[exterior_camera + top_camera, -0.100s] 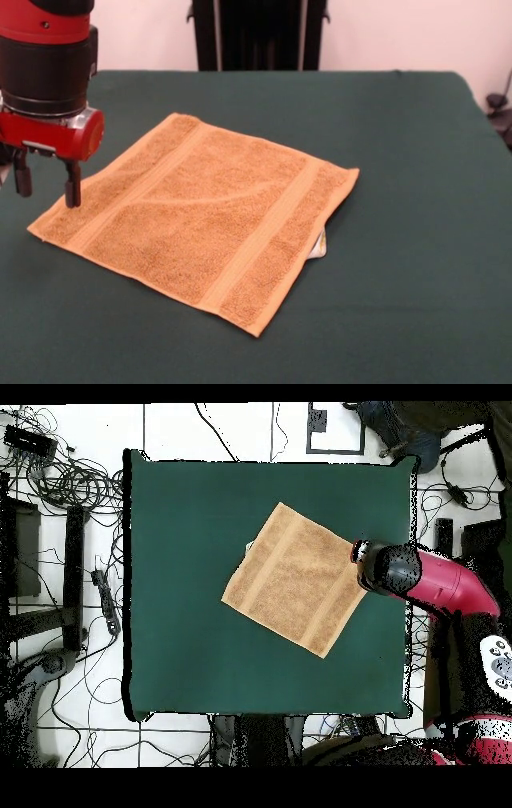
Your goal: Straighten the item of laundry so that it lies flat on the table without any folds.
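Gripper [46, 182] hangs with fingers apart, holding nothing, just over one towel [200, 218] corner. Towel lies spread near the table [416, 264] middle, wide free green cloth all around. White tag [319, 245] peeks under one edge; no writing is readable.

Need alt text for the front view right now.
A golden-orange towel lies spread nearly flat on the green table, a white tag peeking from under its right edge. The open gripper hovers at its left corner.

Red arm [44, 24] with a black wrist band and red-bodied, black-fingered gripper [46, 184].
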